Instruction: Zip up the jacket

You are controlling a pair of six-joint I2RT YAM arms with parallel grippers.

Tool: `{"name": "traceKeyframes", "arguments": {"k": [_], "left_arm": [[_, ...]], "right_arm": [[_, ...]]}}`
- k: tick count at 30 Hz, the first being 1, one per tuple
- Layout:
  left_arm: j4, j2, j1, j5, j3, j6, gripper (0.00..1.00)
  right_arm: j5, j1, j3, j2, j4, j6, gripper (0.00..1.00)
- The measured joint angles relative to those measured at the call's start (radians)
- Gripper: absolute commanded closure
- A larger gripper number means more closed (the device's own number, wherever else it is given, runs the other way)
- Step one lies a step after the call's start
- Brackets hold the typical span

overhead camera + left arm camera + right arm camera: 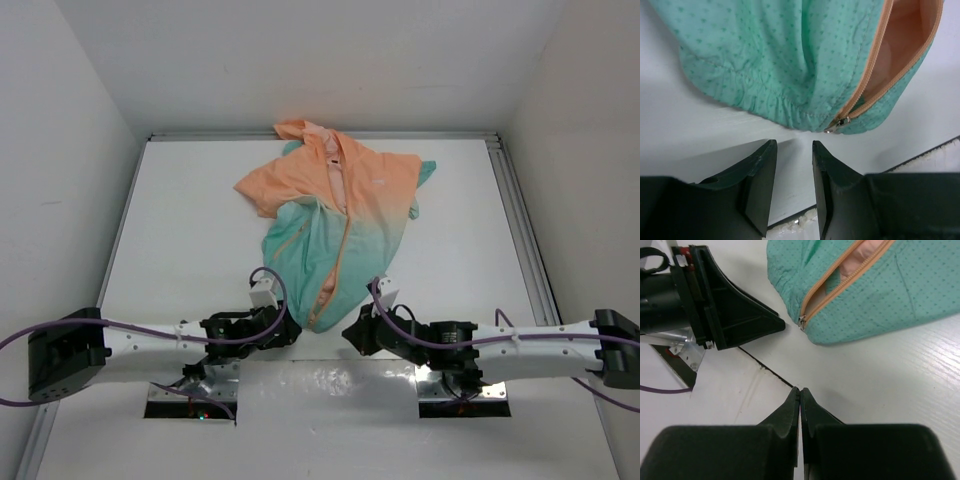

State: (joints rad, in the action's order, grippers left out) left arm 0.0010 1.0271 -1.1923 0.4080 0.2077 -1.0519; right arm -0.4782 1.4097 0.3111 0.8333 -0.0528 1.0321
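Facing the jacket (335,215) from the near side, I have my left pincer (794,146) narrowly parted and holding nothing. Its tips point at the zipper pull (836,125), which sits at the teal hem with the orange zipper gaping above it. My right pincer (800,390) is pressed together on nothing, near the same hem corner. The jacket lies spread on the white counter (190,240), hood far, hem near.

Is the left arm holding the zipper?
No, the left fingers sit open and empty, just short of the zipper pull.
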Motion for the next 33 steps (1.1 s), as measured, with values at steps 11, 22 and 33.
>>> {"name": "traceKeyframes", "arguments": {"k": [11, 22, 33], "left_arm": [[-0.005, 0.084, -0.009, 0.090, 0.084, 0.069, 0.68], [-0.017, 0.191, -0.014, 0.130, 0.146, 0.141, 0.67], [0.042, 0.278, -0.014, 0.120, 0.161, 0.164, 0.92]], "right_arm": [[0.000, 0.000, -0.024, -0.001, 0.000, 0.019, 1.00], [0.004, 0.000, -0.036, -0.001, 0.009, 0.023, 1.00], [0.006, 0.000, -0.036, -0.004, 0.016, 0.023, 1.00]]}}
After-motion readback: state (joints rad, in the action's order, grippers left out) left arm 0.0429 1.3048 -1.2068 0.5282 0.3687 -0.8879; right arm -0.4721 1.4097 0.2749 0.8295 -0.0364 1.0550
